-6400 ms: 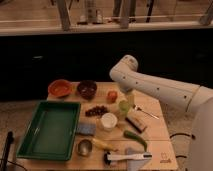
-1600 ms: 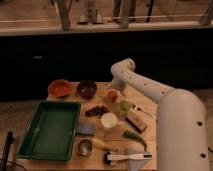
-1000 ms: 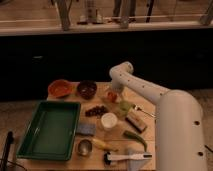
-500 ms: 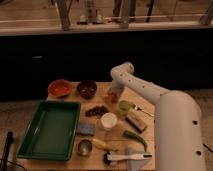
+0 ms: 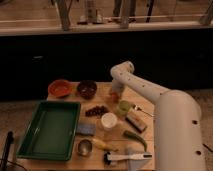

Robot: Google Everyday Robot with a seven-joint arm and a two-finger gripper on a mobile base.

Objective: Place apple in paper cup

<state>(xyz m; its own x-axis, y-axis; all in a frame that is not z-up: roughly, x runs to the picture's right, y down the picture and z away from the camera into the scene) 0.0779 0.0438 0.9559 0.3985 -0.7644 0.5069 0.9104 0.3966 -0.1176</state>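
step: grasping apple | end effector (image 5: 116,93) low over apple (image 5: 113,98), grip state cannot tell | next: secure, lift, carry to paper cup (image 5: 108,120)

The robot's arm (image 5: 145,92) is smooth white, built of thick rounded tubes, with small dark dots on the widest segment. Its gripper (image 5: 115,95) sits right of the dark brown round bowl (image 5: 87,89).

White paper cup (image 5: 108,121) upright; apple (image 5: 113,98) at the gripper (image 5: 115,93).

Wooden table (image 5: 103,92) with green tray (image 5: 50,130), paper cup (image 5: 108,120), seemingly apple (image 5: 114,97) at gripper (image 5: 115,91).
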